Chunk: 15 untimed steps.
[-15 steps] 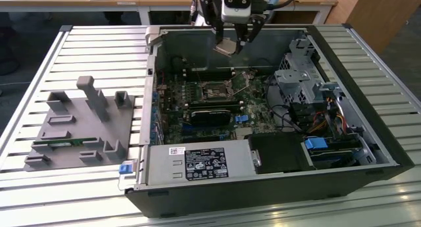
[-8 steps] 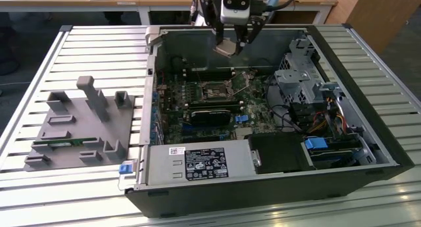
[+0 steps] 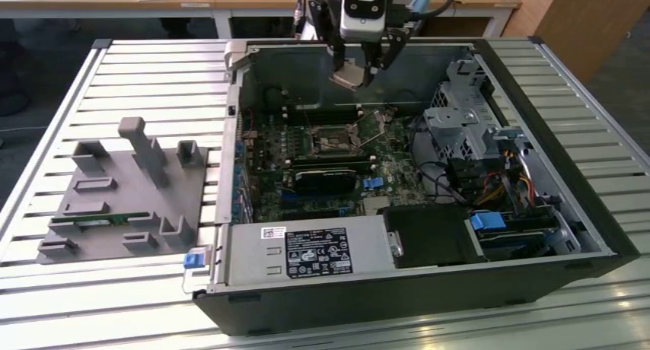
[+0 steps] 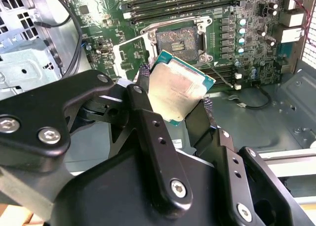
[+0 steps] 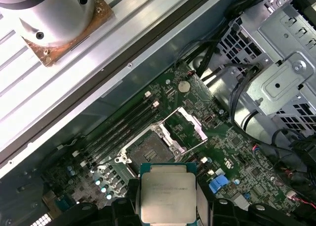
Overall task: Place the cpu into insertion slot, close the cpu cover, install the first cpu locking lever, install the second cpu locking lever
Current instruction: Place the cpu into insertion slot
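No print here is clear enough to read. In the first wrist view the cpu (image 5: 168,194) bears a few faint lines of lettering on its metal top, too fine to make out. In the exterior view the grey power supply box (image 3: 252,262) carries a large label (image 3: 317,252) crowded with small print and symbols, and a small white sticker (image 3: 272,231) beside it, both illegible.

Insertion slot (image 5: 148,149) lies uncovered; raised cpu cover (image 5: 192,121) and memory slots (image 5: 121,124) stand beside it.

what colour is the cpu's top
Dull silver-grey, green-edged; the cpu shows best in the second wrist view.
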Each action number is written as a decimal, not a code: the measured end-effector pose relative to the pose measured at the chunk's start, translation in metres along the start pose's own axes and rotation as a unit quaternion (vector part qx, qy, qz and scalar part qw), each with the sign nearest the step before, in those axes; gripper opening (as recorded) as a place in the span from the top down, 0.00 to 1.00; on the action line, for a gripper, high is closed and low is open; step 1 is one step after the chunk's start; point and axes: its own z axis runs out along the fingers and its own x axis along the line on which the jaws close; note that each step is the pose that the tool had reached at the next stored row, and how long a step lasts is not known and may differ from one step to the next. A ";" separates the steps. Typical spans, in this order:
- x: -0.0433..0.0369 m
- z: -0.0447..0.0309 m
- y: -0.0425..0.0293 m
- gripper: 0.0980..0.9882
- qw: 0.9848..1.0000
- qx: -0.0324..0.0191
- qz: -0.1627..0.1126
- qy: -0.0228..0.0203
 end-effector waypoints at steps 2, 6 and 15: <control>0.0000 0.0005 0.0000 0.50 1.000 0.000 0.000 0.000; 0.0000 0.0012 -0.0001 0.50 1.000 0.000 0.000 0.000; 0.0000 0.0018 -0.0002 0.50 1.000 0.000 0.002 0.000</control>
